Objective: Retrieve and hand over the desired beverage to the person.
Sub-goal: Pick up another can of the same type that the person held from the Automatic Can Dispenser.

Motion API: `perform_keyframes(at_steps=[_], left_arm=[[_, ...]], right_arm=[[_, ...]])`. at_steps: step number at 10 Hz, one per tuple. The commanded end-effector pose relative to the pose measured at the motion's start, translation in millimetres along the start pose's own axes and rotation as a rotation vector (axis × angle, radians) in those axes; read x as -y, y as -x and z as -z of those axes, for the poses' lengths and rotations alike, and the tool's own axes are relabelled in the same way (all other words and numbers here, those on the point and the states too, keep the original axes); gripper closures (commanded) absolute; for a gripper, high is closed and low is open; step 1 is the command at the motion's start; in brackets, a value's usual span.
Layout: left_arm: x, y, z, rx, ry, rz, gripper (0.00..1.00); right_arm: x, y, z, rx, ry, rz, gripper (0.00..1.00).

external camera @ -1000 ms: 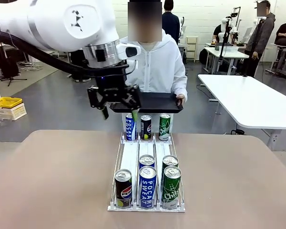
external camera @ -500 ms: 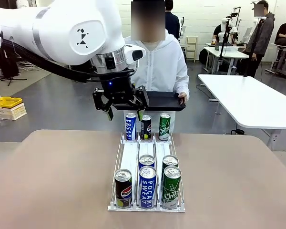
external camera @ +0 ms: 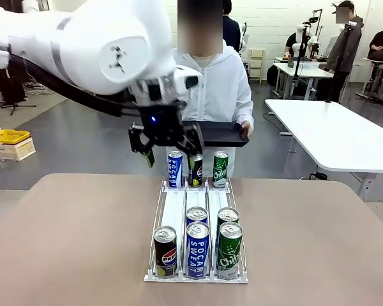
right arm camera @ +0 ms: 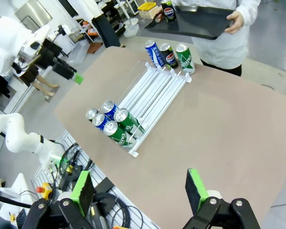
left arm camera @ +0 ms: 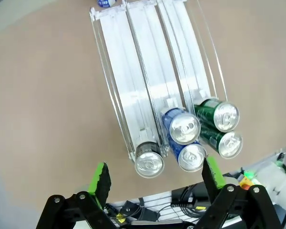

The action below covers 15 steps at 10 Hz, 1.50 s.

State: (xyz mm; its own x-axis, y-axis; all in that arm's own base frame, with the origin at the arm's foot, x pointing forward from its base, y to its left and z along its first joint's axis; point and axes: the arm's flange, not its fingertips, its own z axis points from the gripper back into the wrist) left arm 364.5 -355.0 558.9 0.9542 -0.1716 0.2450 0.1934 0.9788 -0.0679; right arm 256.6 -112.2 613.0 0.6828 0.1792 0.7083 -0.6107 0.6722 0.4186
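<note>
One broad brown tabletop (external camera: pixel 70 242) takes up the near half of the front view, and the white left arm (external camera: pixel 83 44) reaches over it from the robot's left. At the far edge stands the person (external camera: pixel 217 89) in a white hooded jacket, holding a black tray (external camera: pixel 220 134) with both hands. In the right wrist view a dark Pepsi can (right arm camera: pixel 169 12) stands upright on that tray, close to one of the hands.

A clear three-lane rack (external camera: pixel 172 207) lies mid-tabletop, running from the robot's side toward the person. Five near cans (external camera: pixel 198 248) crowd its near end: a Pepsi, two blue Pocari Sweat and two green ones. Three far cans (external camera: pixel 220 169) stand in a row at its far end, blue, dark and green.

The left tool (external camera: pixel 171 150) hangs high toward the rack's near end, in front of the tray, its fingers spread apart and touching no can. The right tool (right arm camera: pixel 138 191) sits high over the tabletop's near side, its green pads (right arm camera: pixel 195 183) also spread wide.
</note>
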Motion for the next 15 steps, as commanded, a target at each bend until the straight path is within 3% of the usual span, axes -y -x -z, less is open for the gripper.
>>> perform_keyframes(at_steps=[1, 3, 7, 15], left_arm=[[48, 30, 26, 0.04, -0.132, -0.081, 0.0], [70, 41, 46, -0.009, -0.129, -0.161, 0.0], [75, 48, 80, -0.004, -0.074, -0.302, 0.0], [73, 67, 99, -0.14, -0.058, -0.02, 0.0]], right_arm=[[0, 0, 2, 0.018, -0.026, -0.013, 0.0], [0, 0, 2, 0.018, -0.026, -0.013, 0.0], [0, 0, 2, 0.018, -0.026, -0.013, 0.0], [0, 0, 2, 0.018, -0.026, -0.013, 0.0]])
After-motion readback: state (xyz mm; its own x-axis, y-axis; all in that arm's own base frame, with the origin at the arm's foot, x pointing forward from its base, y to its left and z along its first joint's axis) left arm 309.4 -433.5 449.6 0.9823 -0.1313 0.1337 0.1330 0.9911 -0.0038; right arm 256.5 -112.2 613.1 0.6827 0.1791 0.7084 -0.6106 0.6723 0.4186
